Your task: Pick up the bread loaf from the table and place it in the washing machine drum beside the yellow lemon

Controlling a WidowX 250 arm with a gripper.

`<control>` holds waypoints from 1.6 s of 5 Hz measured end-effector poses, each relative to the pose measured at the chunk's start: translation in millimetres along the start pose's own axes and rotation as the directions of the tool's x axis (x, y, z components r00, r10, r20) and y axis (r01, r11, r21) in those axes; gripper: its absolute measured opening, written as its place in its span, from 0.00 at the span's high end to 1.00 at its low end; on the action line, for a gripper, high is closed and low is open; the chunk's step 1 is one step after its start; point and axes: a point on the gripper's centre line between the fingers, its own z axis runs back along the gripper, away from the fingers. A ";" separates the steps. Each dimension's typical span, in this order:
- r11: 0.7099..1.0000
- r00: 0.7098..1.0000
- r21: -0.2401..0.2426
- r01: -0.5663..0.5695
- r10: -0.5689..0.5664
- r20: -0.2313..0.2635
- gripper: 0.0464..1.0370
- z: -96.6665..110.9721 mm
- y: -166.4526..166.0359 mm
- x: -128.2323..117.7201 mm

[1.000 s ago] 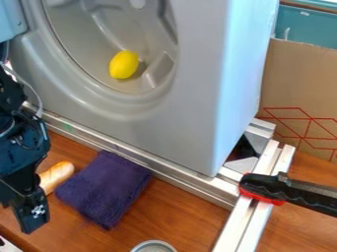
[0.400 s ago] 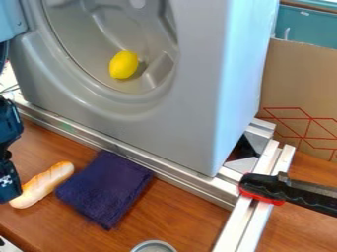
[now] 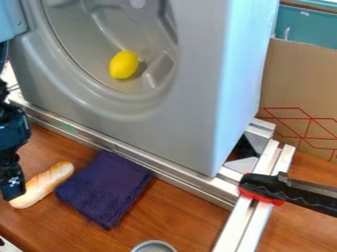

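Observation:
The black gripper (image 3: 12,184) hangs at the left edge, beside the lower left end of a toy bread loaf (image 3: 43,184) and partly in front of it. Whether they touch I cannot tell. Right of the bread lies a folded dark purple cloth (image 3: 105,188) on the wooden table (image 3: 181,209). A yellow lemon-like object (image 3: 123,64) rests inside the round opening of a grey washer-like drum unit (image 3: 158,118), above and behind the cloth.
A metal rail (image 3: 164,180) runs along the unit's base and meets another rail (image 3: 253,216) at the right. A black and red clamp (image 3: 270,189) grips that junction. A round metal rim (image 3: 153,246) shows at the bottom edge, with cardboard (image 3: 299,93) at the right.
The gripper has moved left from in front of the bread toward the view's edge, then slightly back right. More of the bread shows than at first. The cloth and lemon have stayed put.

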 end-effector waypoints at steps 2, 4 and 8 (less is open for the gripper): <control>0.998 0.999 0.064 0.001 0.002 -0.039 0.04 -24.0 4.7 11.6; 0.997 0.999 0.071 -0.018 0.021 -0.045 0.09 -45.5 8.7 13.1; 0.949 0.954 0.188 -0.253 0.212 0.213 0.34 37.4 6.3 -29.7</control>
